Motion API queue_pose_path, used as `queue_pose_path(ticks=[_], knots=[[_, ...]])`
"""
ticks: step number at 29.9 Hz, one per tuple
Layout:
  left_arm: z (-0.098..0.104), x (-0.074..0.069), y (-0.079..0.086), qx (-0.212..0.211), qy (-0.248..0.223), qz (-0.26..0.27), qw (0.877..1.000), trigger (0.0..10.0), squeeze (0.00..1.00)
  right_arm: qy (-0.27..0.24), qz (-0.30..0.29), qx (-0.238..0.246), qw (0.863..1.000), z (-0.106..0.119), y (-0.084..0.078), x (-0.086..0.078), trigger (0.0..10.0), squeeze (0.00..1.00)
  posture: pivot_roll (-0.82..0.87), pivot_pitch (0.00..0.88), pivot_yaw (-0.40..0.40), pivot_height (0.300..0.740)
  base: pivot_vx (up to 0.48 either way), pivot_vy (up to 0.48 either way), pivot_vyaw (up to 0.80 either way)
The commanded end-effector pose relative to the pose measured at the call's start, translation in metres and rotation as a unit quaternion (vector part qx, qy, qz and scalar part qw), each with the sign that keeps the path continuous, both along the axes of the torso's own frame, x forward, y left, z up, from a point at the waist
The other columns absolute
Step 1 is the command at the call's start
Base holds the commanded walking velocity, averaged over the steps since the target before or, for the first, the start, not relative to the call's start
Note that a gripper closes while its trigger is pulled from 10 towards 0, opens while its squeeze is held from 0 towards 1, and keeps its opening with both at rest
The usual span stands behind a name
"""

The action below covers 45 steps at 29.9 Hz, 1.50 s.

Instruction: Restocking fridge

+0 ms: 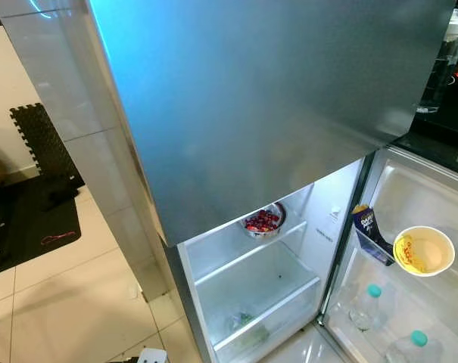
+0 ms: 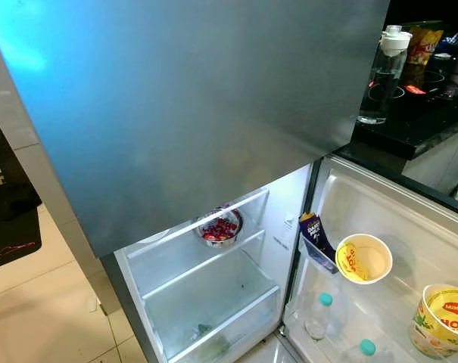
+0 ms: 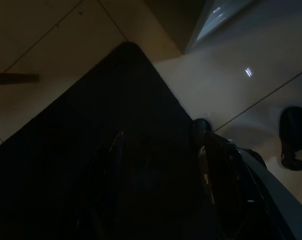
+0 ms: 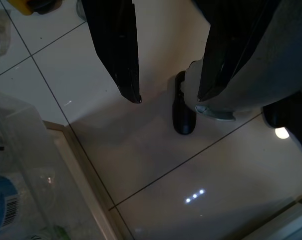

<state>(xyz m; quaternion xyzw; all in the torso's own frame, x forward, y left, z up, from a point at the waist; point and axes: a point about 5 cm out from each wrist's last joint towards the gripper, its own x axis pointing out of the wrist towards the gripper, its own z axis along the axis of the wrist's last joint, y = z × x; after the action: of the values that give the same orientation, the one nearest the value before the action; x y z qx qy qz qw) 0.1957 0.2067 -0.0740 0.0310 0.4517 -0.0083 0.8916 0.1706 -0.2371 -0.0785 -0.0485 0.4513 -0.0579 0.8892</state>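
**Fridge open, both grippers idle**

The fridge [image 1: 251, 287] stood open. A steel bowl [image 2: 219, 227] of red fruit sat at its upper shelf's front edge: rigid, slippery, best taken by the rim. Door racks held a light paper cup [image 2: 363, 259] and bottles [image 1: 365, 306]. Right gripper [image 4: 165, 97] hung spread, empty; left gripper [image 3: 160, 180] too dark to judge.

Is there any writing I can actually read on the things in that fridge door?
"Maggi" and "HOT": on the yellow cup, partly cut off.
"Dairy Milk": on the purple packet, blurred, likely.
Print on the open cup: unreadable.
Snack bag on the counter: unreadable.
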Motion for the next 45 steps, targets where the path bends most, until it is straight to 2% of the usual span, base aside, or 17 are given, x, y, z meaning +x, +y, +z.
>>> queue_pose_path(ticks=[1, 6, 11, 20, 22, 26, 35, 45], knots=[[-0.0033, -0.0063, 0.0006, 0.002, 0.009, 0.004, 1.0, 10.0, 0.0, 0.016, 0.007, 0.0, 1.0, -0.004, 0.0023, -0.0071, 10.0, 0.0, -0.13, 0.145, 0.064, 0.74, 0.0, 0.0, 0.0], [-0.0025, -0.005, -0.0003, -0.003, 0.007, -0.008, 1.0, 10.0, 0.0, 0.002, -0.005, 0.005, 1.0, -0.0027, 0.0014, -0.0059, 10.0, 0.0, -0.15, 0.141, 0.067, 0.74, 0.0, 0.0, 0.0], [-0.0034, -0.0069, 0.0024, 0.001, 0.012, 0.008, 1.0, 10.0, 0.0, 0.012, 0.01, 0.0, 1.0, -0.0037, 0.0015, -0.0075, 10.0, 0.0, -0.14, 0.141, 0.07, 0.74, 0.0, 0.0, 0.0], [-0.0023, -0.0038, -0.0004, -0.003, 0.009, 0.003, 1.0, 10.0, 0.0, 0.008, 0.007, -0.002, 1.0, -0.0027, 0.001, -0.0056, 10.0, 0.0, -0.15, 0.147, 0.079, 0.74, 0.0, 0.0, 0.0], [-0.0017, -0.0019, -0.0034, -0.005, 0.006, -0.006, 1.0, 10.0, 0.0, 0.003, 0.001, 0.003, 1.0, -0.0022, 0.0008, -0.0047, 10.0, 0.0, -0.14, 0.137, 0.059, 0.74, 0.0, 0.0, 0.0], [-0.0021, -0.0028, -0.0029, -0.01, 0.004, 0.01, 1.0, 10.0, 0.0, 0.01, 0.0, -0.001, 1.0, -0.0032, 0.0008, -0.0063, 10.0, 0.0, -0.14, 0.143, 0.073, 0.74, 0.0, 0.0, 0.0], [-0.0039, -0.0071, -0.0008, -0.007, 0.011, 0.003, 1.0, 10.0, 0.0, 0.012, -0.005, 0.004, 1.0, -0.0041, 0.0017, -0.0076, 10.0, 0.0, -0.14, 0.141, 0.071, 0.74, 0.0, 0.0, 0.0], [-0.0025, -0.0045, -0.0004, -0.003, 0.007, -0.002, 1.0, 10.0, 0.0, 0.007, -0.002, 0.007, 1.0, -0.0036, 0.004, -0.0056, 10.0, 0.0, -0.14, 0.138, 0.057, 0.74, 0.0, 0.0, 0.0]])
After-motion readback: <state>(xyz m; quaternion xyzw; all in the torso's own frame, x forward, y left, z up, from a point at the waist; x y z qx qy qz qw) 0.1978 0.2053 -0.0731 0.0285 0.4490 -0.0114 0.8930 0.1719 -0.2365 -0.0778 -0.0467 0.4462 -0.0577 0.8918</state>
